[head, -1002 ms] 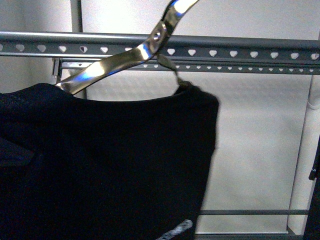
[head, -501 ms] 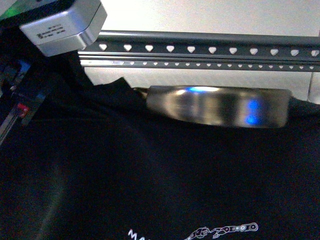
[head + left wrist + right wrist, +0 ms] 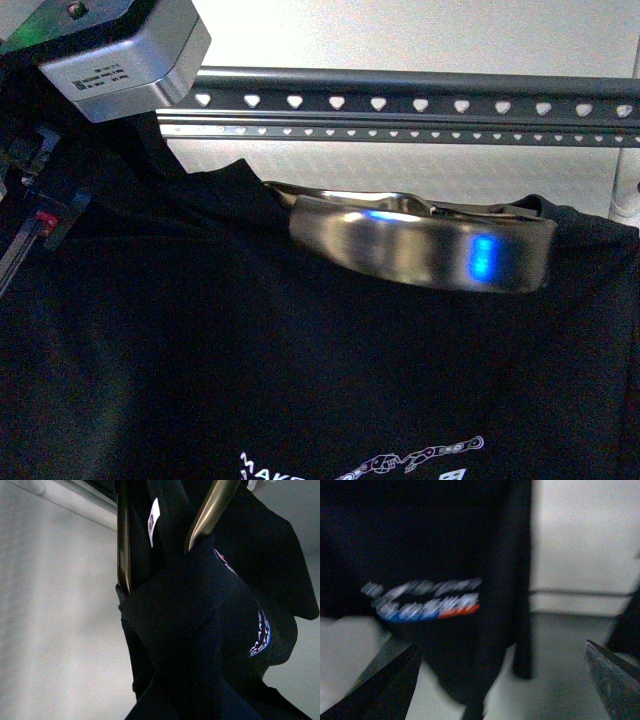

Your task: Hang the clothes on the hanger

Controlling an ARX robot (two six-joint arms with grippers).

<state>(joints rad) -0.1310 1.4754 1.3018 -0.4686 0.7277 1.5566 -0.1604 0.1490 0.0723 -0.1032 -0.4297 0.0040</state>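
The black T-shirt fills the lower front view, with its white chain print at the bottom edge. A shiny metal hanger lies across its neck opening. In the left wrist view the T-shirt hangs bunched around the two hanger arms, and the white neck label shows. My left gripper is shut on the T-shirt, its fingers buried in cloth. My right gripper is open and empty, below the T-shirt's hem near the blurred blue-red print.
A grey rack rail with heart-shaped holes runs across behind the hanger. My left arm's silver housing sits at the top left. A pale wall and a pale floor lie behind and below.
The hanger has swung from a steep angle to lying flat across the shirt's neck, then tilted slightly. My left arm has come into the top left. The shirt's print has risen a little.
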